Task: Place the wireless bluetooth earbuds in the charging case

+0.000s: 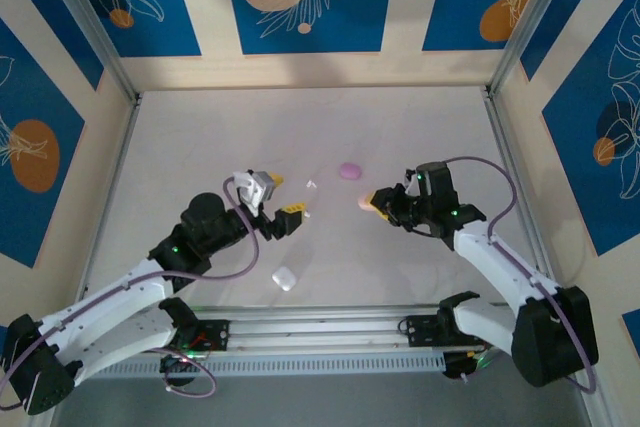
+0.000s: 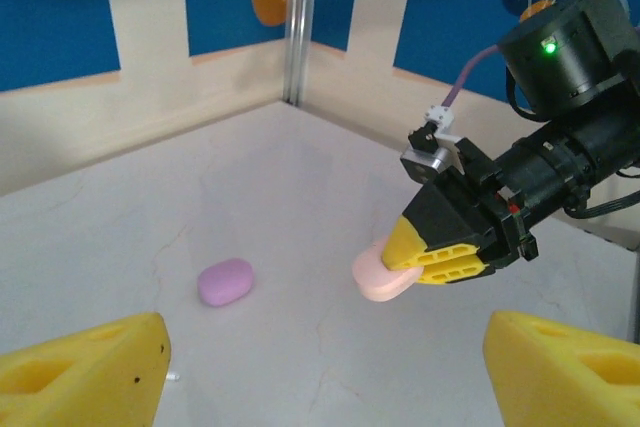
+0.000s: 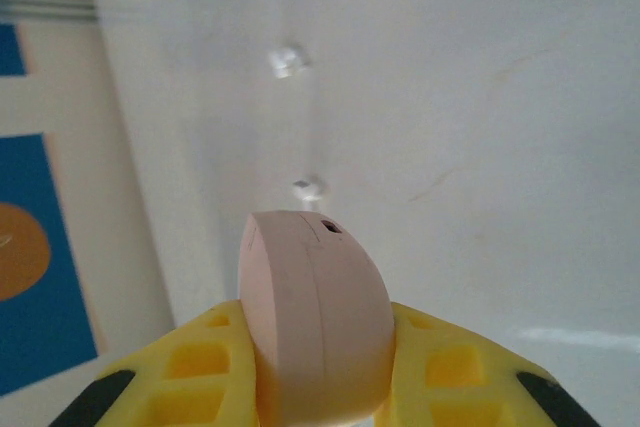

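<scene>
Two white earbuds (image 3: 310, 186) lie loose on the table (image 1: 200, 147), at 12 o'clock of the pink case (image 3: 315, 317) pinched in my right gripper (image 2: 440, 257), its long axis pointing toward them. My left gripper (image 1: 283, 199), fingers wide and empty, sits nearer the earbuds, I judge. Left wrist view gives the side profile: a purple case (image 2: 225, 281) lies at 9 o'clock of the pink one.
</scene>
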Robot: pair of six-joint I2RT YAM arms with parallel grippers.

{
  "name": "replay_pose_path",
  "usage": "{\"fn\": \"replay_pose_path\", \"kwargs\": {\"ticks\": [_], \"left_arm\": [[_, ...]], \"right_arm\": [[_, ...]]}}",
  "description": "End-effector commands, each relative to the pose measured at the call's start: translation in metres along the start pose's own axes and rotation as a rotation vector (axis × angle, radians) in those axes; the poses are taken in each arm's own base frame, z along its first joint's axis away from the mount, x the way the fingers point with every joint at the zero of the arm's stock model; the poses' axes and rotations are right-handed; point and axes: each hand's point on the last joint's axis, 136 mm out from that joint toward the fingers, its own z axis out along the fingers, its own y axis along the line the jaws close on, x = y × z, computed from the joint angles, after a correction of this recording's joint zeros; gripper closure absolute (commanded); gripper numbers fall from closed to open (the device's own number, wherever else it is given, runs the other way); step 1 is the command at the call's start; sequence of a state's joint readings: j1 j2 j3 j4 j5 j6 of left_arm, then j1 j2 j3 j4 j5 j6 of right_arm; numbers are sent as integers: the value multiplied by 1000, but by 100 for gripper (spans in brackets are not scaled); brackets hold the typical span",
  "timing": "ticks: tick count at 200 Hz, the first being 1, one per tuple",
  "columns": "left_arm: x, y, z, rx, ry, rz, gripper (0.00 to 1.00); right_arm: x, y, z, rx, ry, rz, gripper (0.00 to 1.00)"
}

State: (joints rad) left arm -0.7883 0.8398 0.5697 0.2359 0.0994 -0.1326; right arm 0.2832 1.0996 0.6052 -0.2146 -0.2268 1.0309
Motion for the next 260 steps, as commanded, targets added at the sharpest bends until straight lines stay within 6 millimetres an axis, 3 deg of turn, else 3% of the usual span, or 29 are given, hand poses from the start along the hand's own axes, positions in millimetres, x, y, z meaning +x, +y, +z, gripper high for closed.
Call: {"fn": "replay_pose_path", "kwargs": {"ticks": [1,67,101,166,221,260], "left_arm": [[7,5,1,-37,53,-41,18],[10,12,-7,-85,89,-49,17],[9,15,-12,-103,82,-48,16],[8,16,-18,-117,86,-62,11],[7,17,-19,-124,76,-59,9],[8,18,-20,-127,80,-56,9]], "right_arm": [[-18,-6,11,-23,-42,19,92],[-37,-26,48,6,28,48,91],[-38,-31,68,4,106,56,89],[-39,-59,97,88,165,83,84],[-30,-75,100,180,178,75,74],[-28,-78,96,261,172,36,60]]}}
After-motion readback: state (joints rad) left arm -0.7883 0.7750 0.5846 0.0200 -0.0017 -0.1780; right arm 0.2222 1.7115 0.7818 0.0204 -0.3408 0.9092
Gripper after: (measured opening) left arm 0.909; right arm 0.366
